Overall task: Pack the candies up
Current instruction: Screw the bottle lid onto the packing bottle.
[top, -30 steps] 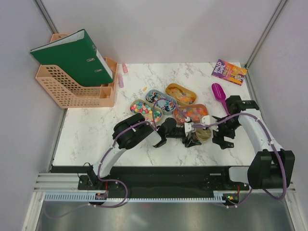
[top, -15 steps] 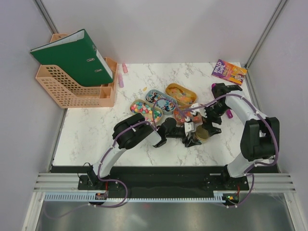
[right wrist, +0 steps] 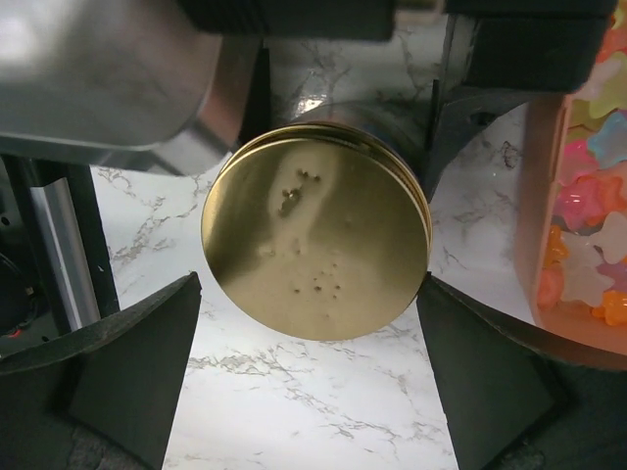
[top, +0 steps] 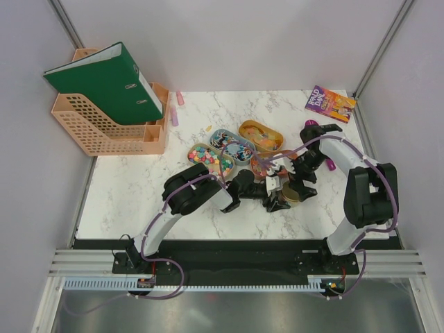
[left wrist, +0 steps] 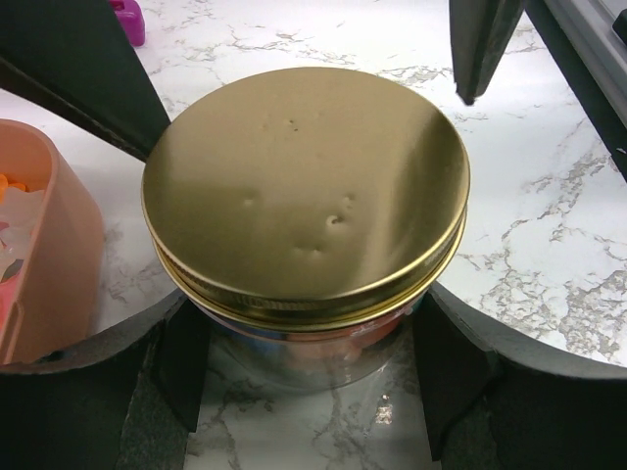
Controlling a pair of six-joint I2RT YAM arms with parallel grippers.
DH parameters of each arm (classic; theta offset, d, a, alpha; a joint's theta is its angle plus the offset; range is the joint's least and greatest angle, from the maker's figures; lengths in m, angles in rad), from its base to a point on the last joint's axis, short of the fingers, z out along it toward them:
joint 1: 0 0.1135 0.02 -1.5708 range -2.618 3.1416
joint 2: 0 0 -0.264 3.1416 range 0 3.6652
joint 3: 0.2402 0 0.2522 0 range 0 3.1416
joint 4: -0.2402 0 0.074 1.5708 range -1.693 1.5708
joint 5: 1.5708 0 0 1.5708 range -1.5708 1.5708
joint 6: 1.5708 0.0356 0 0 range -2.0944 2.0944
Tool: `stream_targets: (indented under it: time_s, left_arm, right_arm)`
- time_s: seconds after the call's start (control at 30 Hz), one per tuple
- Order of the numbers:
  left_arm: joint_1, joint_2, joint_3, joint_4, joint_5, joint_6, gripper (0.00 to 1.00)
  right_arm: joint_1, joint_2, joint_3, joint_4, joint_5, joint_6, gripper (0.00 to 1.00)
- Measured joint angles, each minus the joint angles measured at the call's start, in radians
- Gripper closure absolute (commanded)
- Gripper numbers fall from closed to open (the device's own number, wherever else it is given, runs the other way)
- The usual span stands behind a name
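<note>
A glass jar with a round gold lid stands on the marble table. My left gripper is shut on the jar's glass body, one pad pressed on each side. In the top view the jar sits front of centre. My right gripper hovers open over the lid, a finger on either side of its rim. Candies fill oval trays behind: multicoloured bits, blue-wrapped pieces, yellow-orange gummies and star-shaped sweets. Some colour shows through the jar's glass.
A purple scoop lies behind the right arm, mostly hidden. A book sits at the back right corner. A peach file rack with a green binder stands at the back left, with pink markers beside it.
My right arm has swung in from the jar's right side and now holds its open gripper over the gold lid. The left gripper and jar have stayed put.
</note>
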Motion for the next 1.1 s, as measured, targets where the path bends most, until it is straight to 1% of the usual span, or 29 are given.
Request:
stream_targets:
  time_s: [0.13,0.37,0.5,0.6,0.8,0.97,1.1]
  left_arm:
    - [0.000,0.000,0.000,0.000,0.000,0.000,0.98]
    - [0.001,0.002,0.001,0.001,0.003,0.000,0.98]
    - [0.001,0.002,0.002,0.001,0.003,0.000,0.98]
    - [0.002,0.003,0.002,0.001,0.004,0.000,0.98]
    - [0.005,0.007,0.012,-0.003,0.000,0.000,0.98]
    - [0.006,0.011,0.018,-0.003,0.000,-0.001,0.98]
    - [0.006,0.011,0.018,-0.003,0.000,-0.001,0.98]
  right_arm:
    - [-0.002,-0.024,-0.044,0.031,0.009,0.000,0.02]
    - [-0.008,-0.146,-0.167,0.120,0.064,0.000,0.02]
    - [-0.018,-0.213,-0.222,0.141,0.087,0.016,0.02]
    - [-0.024,-0.266,-0.254,0.122,0.100,0.036,0.02]
    - [-0.022,-0.362,-0.311,0.003,0.085,0.079,0.02]
    - [-0.053,-0.366,-0.299,-0.005,0.085,0.090,0.02]
    - [-0.068,-0.273,-0.210,0.016,0.082,0.092,0.02]
